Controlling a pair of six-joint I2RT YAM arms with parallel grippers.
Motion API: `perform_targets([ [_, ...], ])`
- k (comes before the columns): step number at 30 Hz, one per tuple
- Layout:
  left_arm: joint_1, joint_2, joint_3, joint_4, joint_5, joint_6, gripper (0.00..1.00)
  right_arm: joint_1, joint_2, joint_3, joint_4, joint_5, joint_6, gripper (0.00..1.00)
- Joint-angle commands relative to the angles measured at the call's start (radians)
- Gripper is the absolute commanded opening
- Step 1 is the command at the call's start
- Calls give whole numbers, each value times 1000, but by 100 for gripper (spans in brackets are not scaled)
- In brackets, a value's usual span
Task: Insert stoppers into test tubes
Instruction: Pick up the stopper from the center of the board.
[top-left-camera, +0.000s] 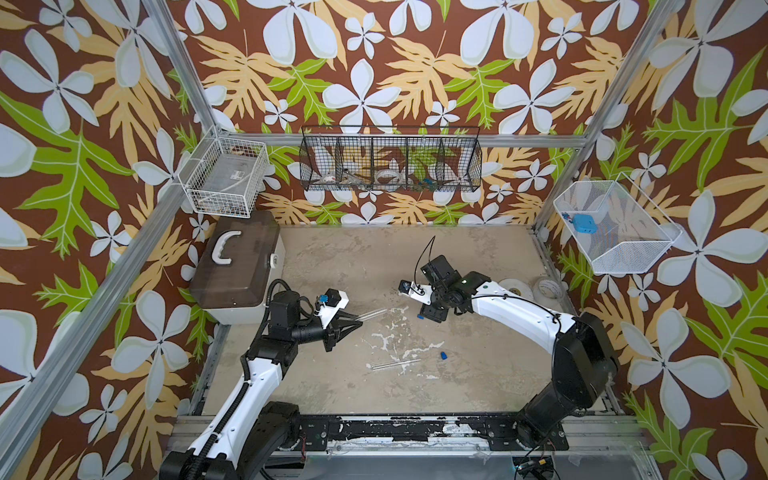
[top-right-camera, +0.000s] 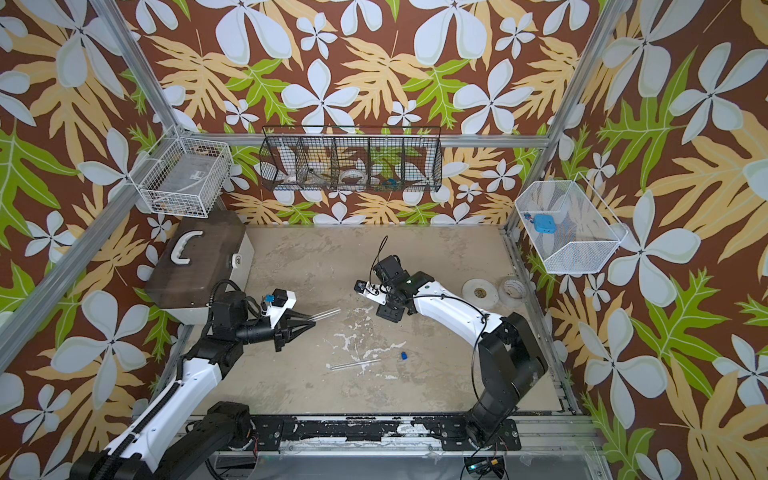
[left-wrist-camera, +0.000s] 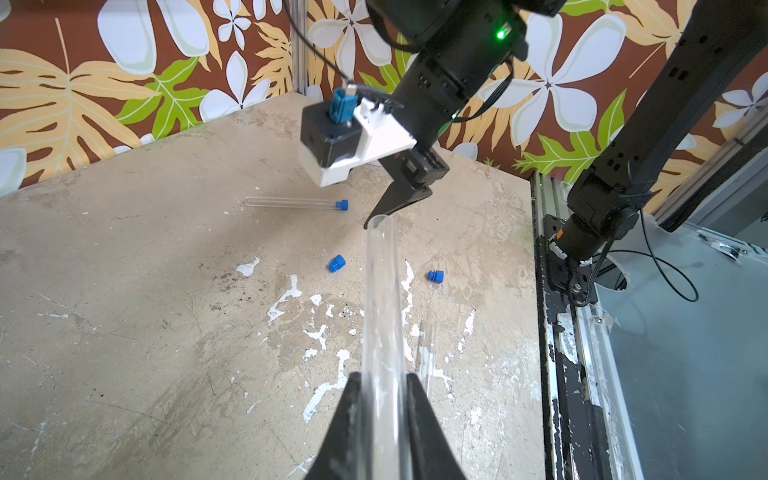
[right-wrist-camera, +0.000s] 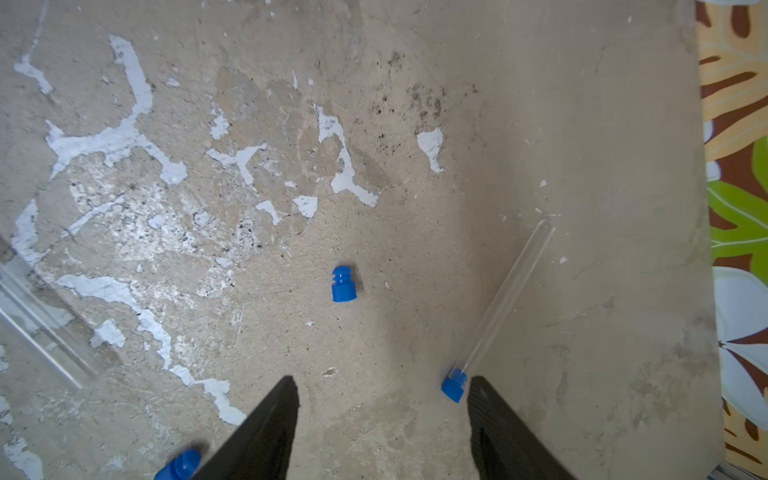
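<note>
Test tube (left-wrist-camera: 382, 311): clamped in closed left tool (left-wrist-camera: 382, 378). Capped tube (right-wrist-camera: 507, 291): on counter (top-left-camera: 332, 257), near open, empty right tool (right-wrist-camera: 382, 380). Bare tube (top-left-camera: 392, 365): near centre. Stoppers (left-wrist-camera: 336, 263): two loose on counter.

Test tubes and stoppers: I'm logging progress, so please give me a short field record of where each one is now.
stoppered tube: lying on table, blue stopper in its mouth
held tube: clamped in left pincer, mouth open
bare tube: lying on table, unplugged
loose stoppers: two, on table
right pincer: open, empty
tubes left to plug: two
</note>
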Motion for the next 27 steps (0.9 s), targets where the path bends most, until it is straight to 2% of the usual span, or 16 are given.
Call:
perform_targets([
  [1, 0, -3, -8, 42, 25, -15, 5, -13, 40, 12, -19, -6, 9, 66],
  [6, -2, -1, -1, 28, 22, -11, 5, -21, 115, 50, -31, -56, 13, 61],
  [9, -5, -2, -13, 48, 20, -16, 5, -23, 182, 94, -57, -71, 24, 54],
  [16, -10, 0, -14, 48, 21, -15, 5, -34, 271, 128, -83, -102, 51, 50],
  [27, -11, 9, 5, 19, 18, -6, 5, -48, 274, 101, -69, -150, 60, 45],
])
